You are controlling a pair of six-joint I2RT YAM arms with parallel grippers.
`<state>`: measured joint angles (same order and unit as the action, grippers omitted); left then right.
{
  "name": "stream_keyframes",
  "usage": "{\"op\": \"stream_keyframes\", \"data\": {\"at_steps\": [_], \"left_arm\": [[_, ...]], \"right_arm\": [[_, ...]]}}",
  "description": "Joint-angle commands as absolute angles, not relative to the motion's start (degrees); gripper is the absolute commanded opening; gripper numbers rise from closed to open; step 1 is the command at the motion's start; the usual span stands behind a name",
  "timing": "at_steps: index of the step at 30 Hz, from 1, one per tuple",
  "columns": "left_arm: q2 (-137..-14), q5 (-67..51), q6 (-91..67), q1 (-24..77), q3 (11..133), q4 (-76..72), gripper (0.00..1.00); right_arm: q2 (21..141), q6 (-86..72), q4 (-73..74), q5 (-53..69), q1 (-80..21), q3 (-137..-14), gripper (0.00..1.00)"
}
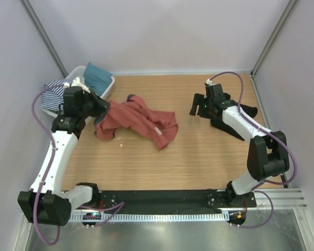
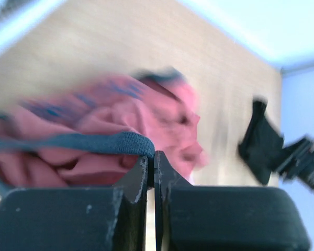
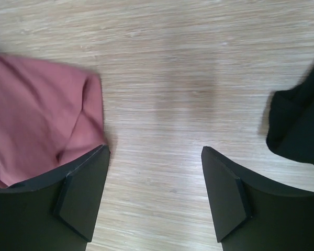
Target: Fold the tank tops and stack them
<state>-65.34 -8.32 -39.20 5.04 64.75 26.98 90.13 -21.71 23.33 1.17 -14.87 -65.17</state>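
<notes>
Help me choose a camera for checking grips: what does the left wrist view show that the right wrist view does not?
Only the left wrist view: the left gripper, jaws closed on the navy strap edging of the rust-red tank top. Only the right wrist view: the right gripper up close, open over bare table, holding nothing. Both: the rust-red tank top and the black tank top, lying apart on the wood.

White plastic basket (image 1: 77, 69) sits at the far left corner of the wood-grain counter (image 1: 199, 162). A teal cloth (image 1: 97, 76) is heaped inside, rising above the rim. A blue-and-white striped cloth (image 1: 54, 92) is draped over the basket's left side, by the left edge.
</notes>
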Motion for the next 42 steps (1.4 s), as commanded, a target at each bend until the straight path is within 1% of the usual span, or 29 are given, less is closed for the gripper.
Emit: {"op": "stream_keyframes", "data": {"at_steps": [1,5,7,10,11,12,13,15,17,22,24,25,27,28,30,37,39,41,42], "left_arm": [[-66.28,-17.48,-39.9,5.36,60.47,30.06,0.0],[-66.27,-18.63,-38.59,5.1,62.4,31.37,0.0],[-66.36,-19.59,-38.32,5.01,63.1,31.81,0.0],[-65.74,-19.25,-37.36,5.1,63.81,32.87,0.0],[-65.13,-18.29,-37.09,5.01,64.33,33.74,0.0],[-64.78,-17.67,-36.65,5.01,64.6,34.27,0.0],[-64.6,-17.06,-35.78,5.1,65.03,34.71,0.0],[-64.25,-15.39,-34.9,5.01,66.27,36.91,0.0],[-63.99,-14.33,-34.02,5.01,66.88,38.22,0.0],[-63.11,-13.36,-33.31,5.1,66.27,38.67,0.0],[-63.11,-13.62,-32.96,5.1,65.92,38.85,0.0],[-63.19,-13.8,-32.87,5.01,65.92,38.85,0.0],[-63.28,-13.97,-32.52,5.01,66.09,39.2,0.0],[-63.28,-13.97,-32.43,5.01,66.01,39.37,0.0],[-63.28,-14.24,-32.17,5.01,66.01,39.46,0.0],[-62.75,-15.12,-31.29,5.1,65.31,40.25,0.0],[-62.49,-15.47,-31.11,5.01,65.13,40.43,0.0],[-62.32,-15.38,-30.68,5.01,65.04,40.69,0.0],[-62.31,-15.29,-30.59,5.01,65.04,40.78,0.0]], "right_arm": [[91.84,-21.27,19.87,5.0,-14.85,-65.04,0.78],[92.02,-19.43,19.42,13.51,-16.87,-63.99,0.78],[90.8,-18.29,19.42,14.67,-20.99,-62.32,0.78],[88.69,-17.14,18.81,15.38,-28.19,-59.16,0.73],[87.99,-17.75,18.37,15.21,-30.3,-57.5,0.68],[87.11,-18.36,17.06,14.86,-31.89,-56.61,0.65],[85.62,-18.98,16.18,14.59,-35.12,-55.73,0.64],[84.29,-20.82,14.6,13.46,-38.22,-54.49,0.61],[84.37,-21.53,14.68,9.68,-42.69,-55.89,0.59],[89.02,-22.59,15.9,4.85,-49.3,-60.72,0.58],[92.44,-22.24,16.78,1.86,-52.28,-63.53,0.63],[93.59,-22.32,17.22,0.63,-53.08,-64.5,0.64],[97.27,-22.24,17.93,-3.77,-54.13,-67.49,0.63],[98.77,-21.89,18.02,-4.39,-54.14,-68.37,0.58],[102.02,-21.53,18.54,-5.27,-54.4,-71.09,0.55],[109.41,-20.66,19.95,-10.02,-54.76,-77.34,0.54],[110.82,-20.13,20.3,-10.37,-54.76,-78.92,0.52],[112.4,-19.95,20.65,-10.11,-54.75,-79.97,0.43],[112.76,-19.6,21.0,-9.93,-54.76,-80.24,0.36]]}}
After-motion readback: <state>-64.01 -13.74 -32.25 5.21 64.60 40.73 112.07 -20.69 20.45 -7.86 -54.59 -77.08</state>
